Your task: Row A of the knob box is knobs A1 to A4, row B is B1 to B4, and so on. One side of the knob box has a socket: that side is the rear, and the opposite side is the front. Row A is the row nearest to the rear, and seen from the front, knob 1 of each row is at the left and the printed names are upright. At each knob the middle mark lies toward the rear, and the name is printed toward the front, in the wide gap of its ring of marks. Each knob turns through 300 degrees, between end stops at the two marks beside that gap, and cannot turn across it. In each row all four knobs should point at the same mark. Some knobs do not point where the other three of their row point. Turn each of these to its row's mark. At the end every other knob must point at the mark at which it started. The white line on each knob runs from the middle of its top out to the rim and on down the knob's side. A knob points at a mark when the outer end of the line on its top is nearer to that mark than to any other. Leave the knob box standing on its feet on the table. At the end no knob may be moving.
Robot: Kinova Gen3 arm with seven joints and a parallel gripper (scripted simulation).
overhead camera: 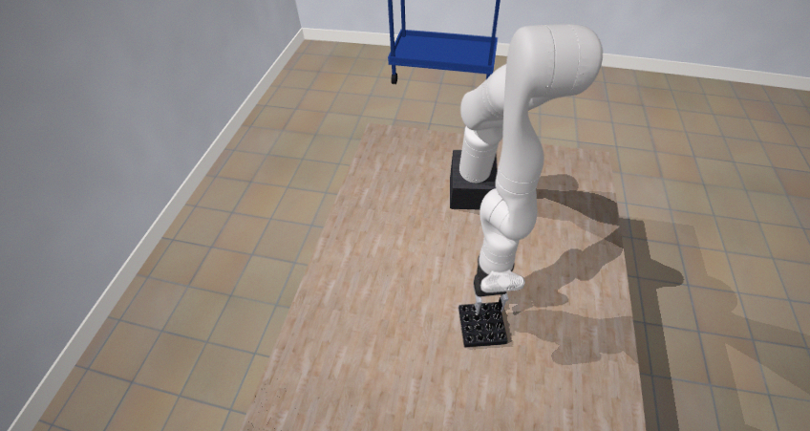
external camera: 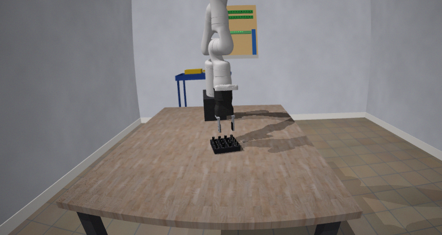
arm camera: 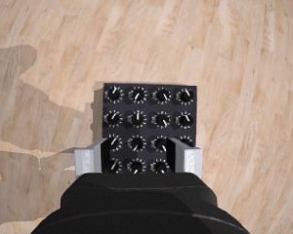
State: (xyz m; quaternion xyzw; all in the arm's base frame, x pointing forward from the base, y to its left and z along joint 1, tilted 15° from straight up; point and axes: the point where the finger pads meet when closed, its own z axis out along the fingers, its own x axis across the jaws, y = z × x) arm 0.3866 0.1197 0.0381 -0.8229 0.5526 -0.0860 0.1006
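Observation:
The black knob box (overhead camera: 484, 344) (external camera: 227, 150) (arm camera: 149, 131) stands on the table. In the wrist view the names appear left of the rings, so rows run as image columns, row A rightmost. In the third column from the right, one knob (arm camera: 138, 119) points up; the other three point down-left. In the leftmost column the top knob (arm camera: 114, 94) points more steeply up than the others. Second-from-right lines point down-right. Upper right-column lines point up-left; its lower knobs are partly or wholly hidden. My gripper (overhead camera: 489, 311) (external camera: 226, 131) (arm camera: 138, 150) is open and empty above the box.
The wooden table (overhead camera: 363, 312) (external camera: 173, 176) carries the box and the arm's black base block (overhead camera: 465, 195) (external camera: 209, 110). A blue cart (overhead camera: 443, 49) (external camera: 189, 76) stands behind the table. The arm's shadow falls beside the box.

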